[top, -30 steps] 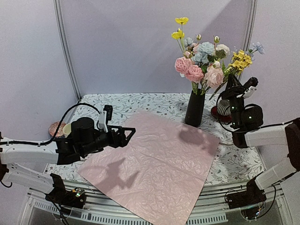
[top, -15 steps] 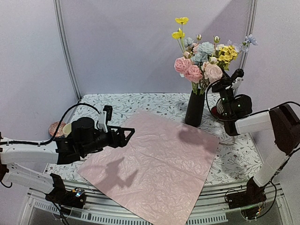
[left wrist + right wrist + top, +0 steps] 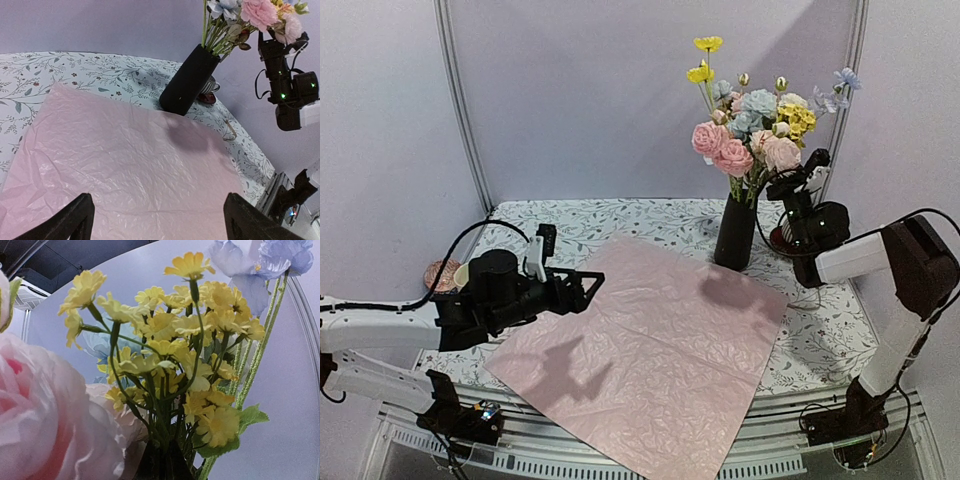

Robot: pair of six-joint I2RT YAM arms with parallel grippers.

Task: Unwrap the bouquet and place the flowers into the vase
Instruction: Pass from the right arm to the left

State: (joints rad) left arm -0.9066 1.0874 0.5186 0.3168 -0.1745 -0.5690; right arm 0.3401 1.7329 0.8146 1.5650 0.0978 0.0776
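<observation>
While the yellow sprig (image 3: 796,118) is clamped by the right gripper (image 3: 808,165) just beside the flower-filled vase (image 3: 735,232), the vase could be toppled by a snagged stem, with the left gripper (image 3: 588,288) spread wide.

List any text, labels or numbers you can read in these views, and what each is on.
None can be read.
The vase, pink wrapping paper and flowers carry no lettering.
The tablecloth shows only a leaf-and-flower print.
The left arm and right arm show no legible markings.
</observation>
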